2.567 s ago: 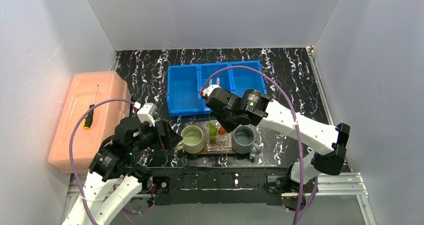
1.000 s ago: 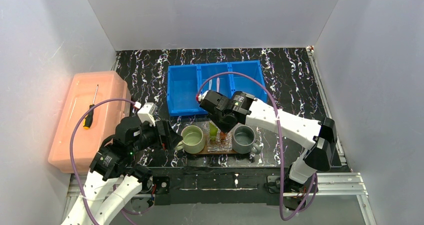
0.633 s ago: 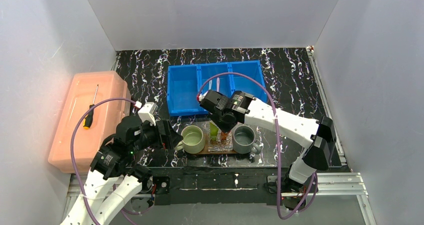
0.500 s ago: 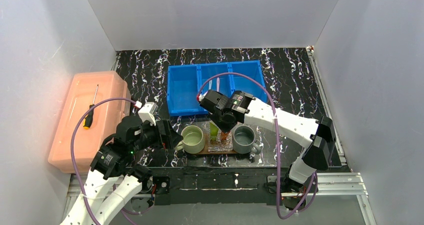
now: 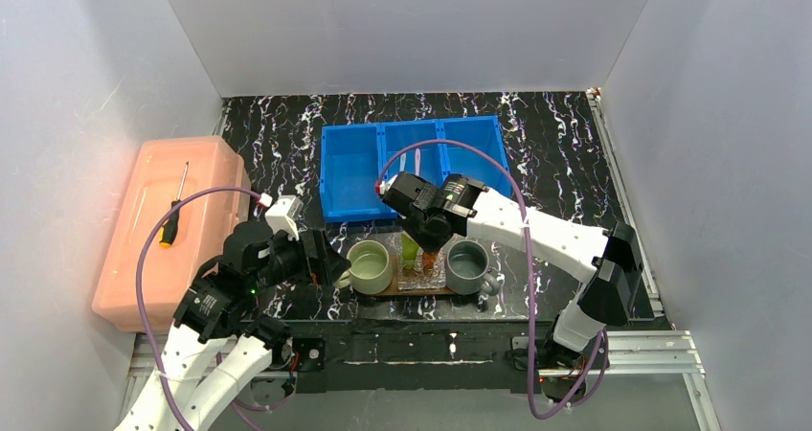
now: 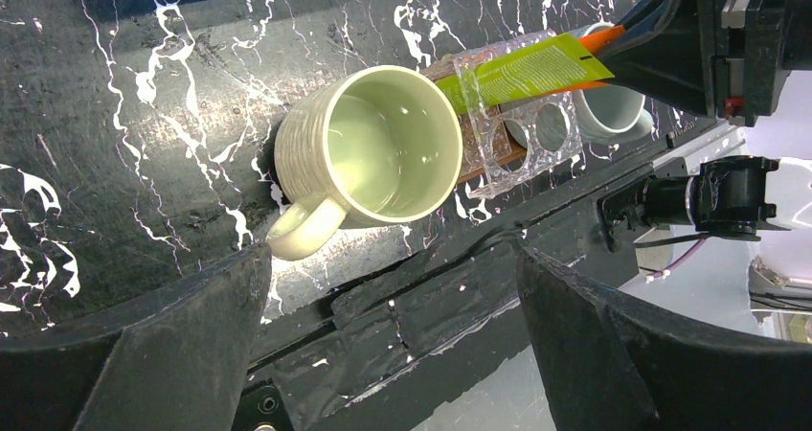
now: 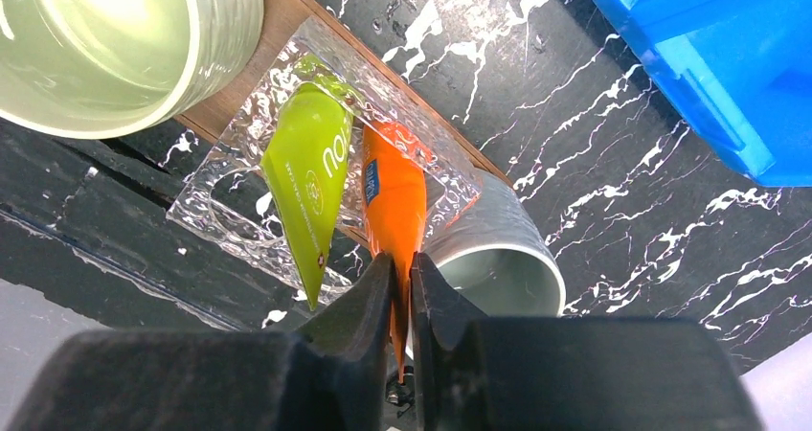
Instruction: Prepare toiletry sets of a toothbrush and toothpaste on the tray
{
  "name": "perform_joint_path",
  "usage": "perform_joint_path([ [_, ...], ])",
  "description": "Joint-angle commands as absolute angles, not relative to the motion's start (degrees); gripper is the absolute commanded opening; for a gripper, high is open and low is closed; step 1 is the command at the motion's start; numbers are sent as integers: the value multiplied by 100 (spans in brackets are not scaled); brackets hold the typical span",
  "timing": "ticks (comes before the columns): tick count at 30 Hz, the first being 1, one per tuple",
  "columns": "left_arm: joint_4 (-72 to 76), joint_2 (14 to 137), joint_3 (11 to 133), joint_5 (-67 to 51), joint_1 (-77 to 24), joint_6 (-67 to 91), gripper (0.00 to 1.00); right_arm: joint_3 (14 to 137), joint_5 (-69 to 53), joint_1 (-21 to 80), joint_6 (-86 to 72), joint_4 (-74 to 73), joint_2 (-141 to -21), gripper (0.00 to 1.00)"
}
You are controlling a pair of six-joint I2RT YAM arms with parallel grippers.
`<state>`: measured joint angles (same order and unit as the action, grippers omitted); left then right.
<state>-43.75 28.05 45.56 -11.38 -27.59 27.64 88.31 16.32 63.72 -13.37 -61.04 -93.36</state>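
While the right pincer (image 7: 402,273) is starting to release the crimped tail of the small orange squeeze tube (image 7: 393,196), we judge the toothpaste step to be in hand. The tube stands nose-down in the small clear plastic holder (image 7: 230,211), just beside the lime-green squeeze tube (image 7: 311,177). That holder rests on the flat dark-brown wooden tray (image 7: 287,14), close to the middle of the near edge of the black marbled counter (image 5: 555,144). The next move, as we see it, calls for parting the fingers further and rising straight up so that the tube is not dragged out. Then comes a reach toward the far edge, where two thin pale toothbrushes (image 5: 417,159) lie in the middle compartment of the blue plastic bin (image 5: 349,177). The ribbed pale-green mug (image 6: 297,134) and the grey mug (image 7: 498,259) flank the holder closely, leaving little room for a sideways exit, and the green tube could be knocked askew. Our left pincer (image 6: 391,259) hangs wide open and empty over the green mug. At the left edge sits a pink plastic box (image 5: 153,230) with a screwdriver (image 5: 172,215) on its lid, well apart from the work.
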Motion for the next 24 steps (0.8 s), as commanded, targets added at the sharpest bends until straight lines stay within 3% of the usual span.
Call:
perform_joint_path([
  [1,-4359,2847,4553,-1191,-2760,2685,99,8777,1640,6346,-1327,-5984,-9310,23],
  [24,-4359,2943,4544,-1151,-2762,2681,99,9368,2098,6337,-1293,-5960,-9087,39],
])
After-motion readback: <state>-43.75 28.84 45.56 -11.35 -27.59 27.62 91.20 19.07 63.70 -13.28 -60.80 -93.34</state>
